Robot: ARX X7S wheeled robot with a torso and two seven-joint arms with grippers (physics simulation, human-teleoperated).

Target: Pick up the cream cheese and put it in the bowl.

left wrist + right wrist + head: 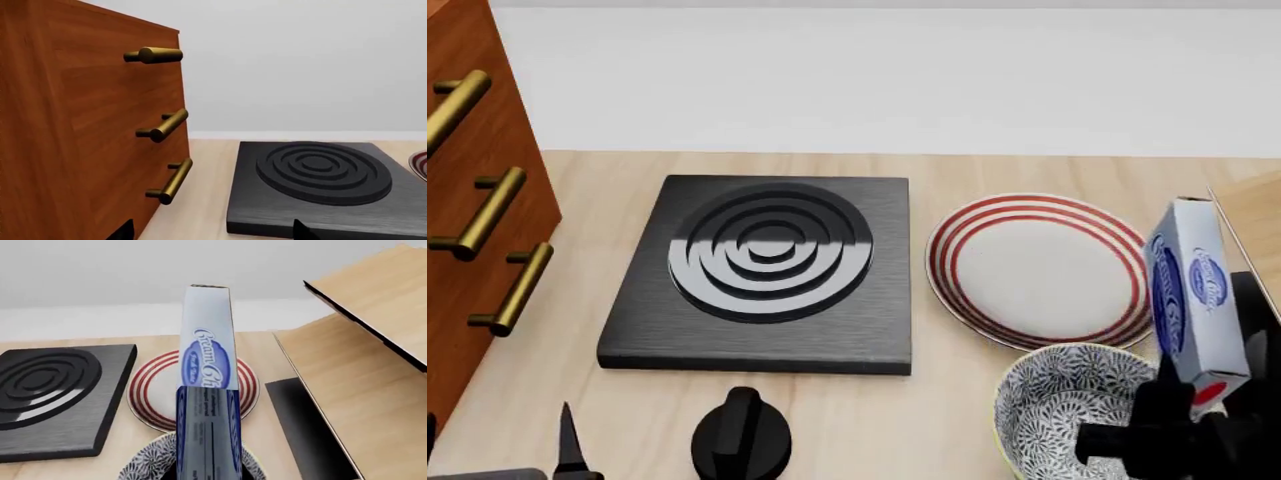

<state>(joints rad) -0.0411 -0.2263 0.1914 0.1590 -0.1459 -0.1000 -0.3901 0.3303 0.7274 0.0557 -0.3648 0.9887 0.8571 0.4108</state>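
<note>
Clamped upright in my right pincer [1174, 405], cream cheese [1190, 300] hangs over the bowl [1054, 395]; next, lower and release.

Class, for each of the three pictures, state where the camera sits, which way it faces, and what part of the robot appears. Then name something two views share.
Left wrist: low beside the wooden drawer cabinet, facing its brass handles and the black burner plate; dark gripper tips at the edge.
Head: above, looking down over the table; right gripper holds the cream cheese by the bowl.
Right wrist: along the upright cream cheese toward the red-striped plate.
All three views show the burner plate.
</note>
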